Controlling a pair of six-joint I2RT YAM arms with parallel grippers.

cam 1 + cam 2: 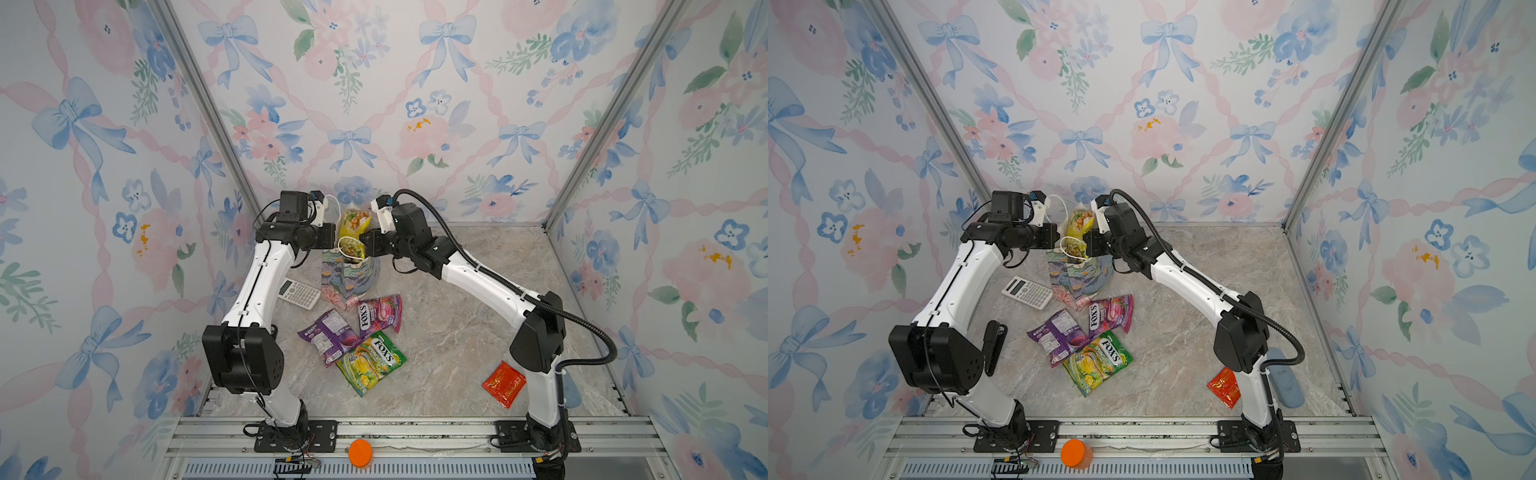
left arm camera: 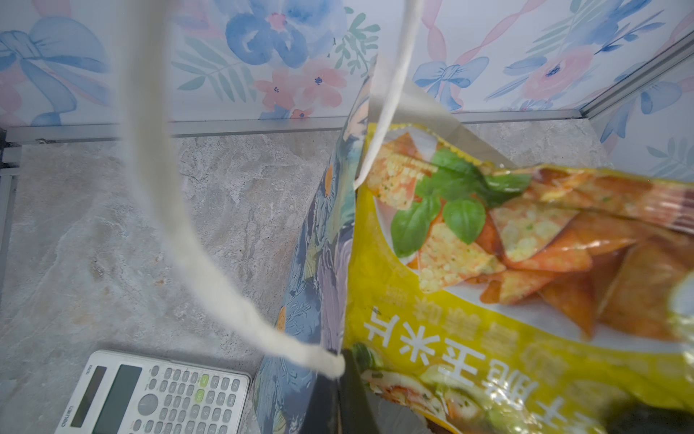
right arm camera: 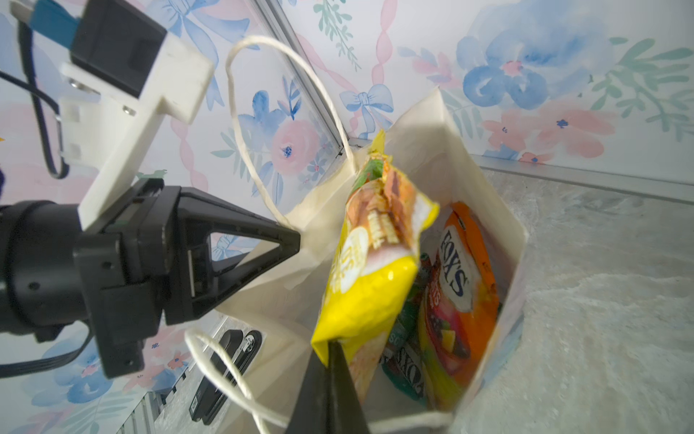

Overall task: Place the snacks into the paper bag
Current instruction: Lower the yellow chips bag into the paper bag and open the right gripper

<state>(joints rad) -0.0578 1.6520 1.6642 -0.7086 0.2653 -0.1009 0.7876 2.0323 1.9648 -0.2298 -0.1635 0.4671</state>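
Observation:
The flowered paper bag (image 1: 349, 278) stands upright at the back left of the table. My left gripper (image 2: 340, 360) is shut on the bag's rim where a white cord handle (image 2: 210, 263) is fixed; it also shows in the right wrist view (image 3: 298, 238). My right gripper (image 3: 332, 344) is shut on a corner of a yellow snack packet (image 3: 371, 285), which sticks up out of the bag's mouth (image 1: 353, 222). Inside the bag lie an orange FOX'S packet (image 3: 462, 285) and a teal one (image 3: 403, 372). Pink (image 1: 380, 313), purple (image 1: 328, 336) and green-yellow (image 1: 372, 361) packets lie in front of the bag. A red sachet (image 1: 504, 383) lies by the right arm's base.
A grey-white calculator (image 1: 299, 293) lies just left of the bag, under the left arm. An orange round object (image 1: 360, 453) sits on the front rail. Flowered walls close the back and both sides.

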